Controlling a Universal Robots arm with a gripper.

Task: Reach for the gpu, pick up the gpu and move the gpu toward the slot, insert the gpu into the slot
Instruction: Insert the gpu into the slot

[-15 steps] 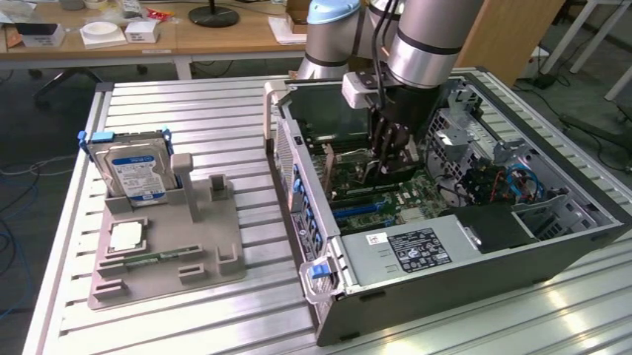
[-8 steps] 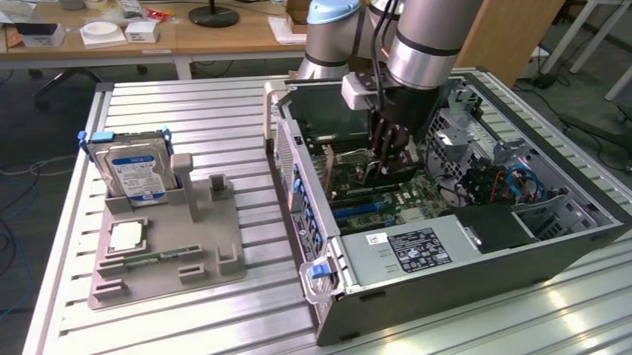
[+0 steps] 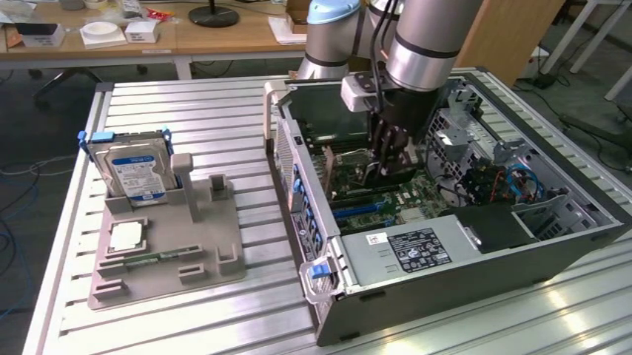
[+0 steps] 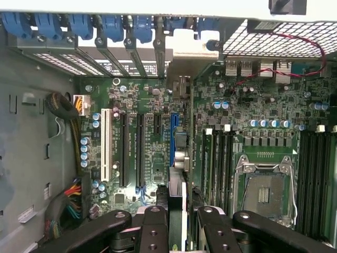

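My end effector (image 4: 177, 221) grips the gpu (image 4: 178, 197) edge-on; its long axis lines up with the blue slot (image 4: 174, 138) just beyond.

Gripper (image 4: 177, 224) over green motherboard (image 4: 158, 158), black fingers (image 4: 154, 226) clamped on gpu (image 4: 178, 182), seen edge-on. Card's silvery bracket (image 4: 181, 50) lies against case's rear slot wall. Card sits in line with blue slot (image 4: 173, 126) (seated or just above: cannot tell). White slot (image 4: 105, 145) and black slots (image 4: 124, 150) run parallel beside it. Silver processor socket (image 4: 263, 184) between dark memory strips (image 4: 218, 158). Blue retainer clips (image 4: 79, 23) along case edge.
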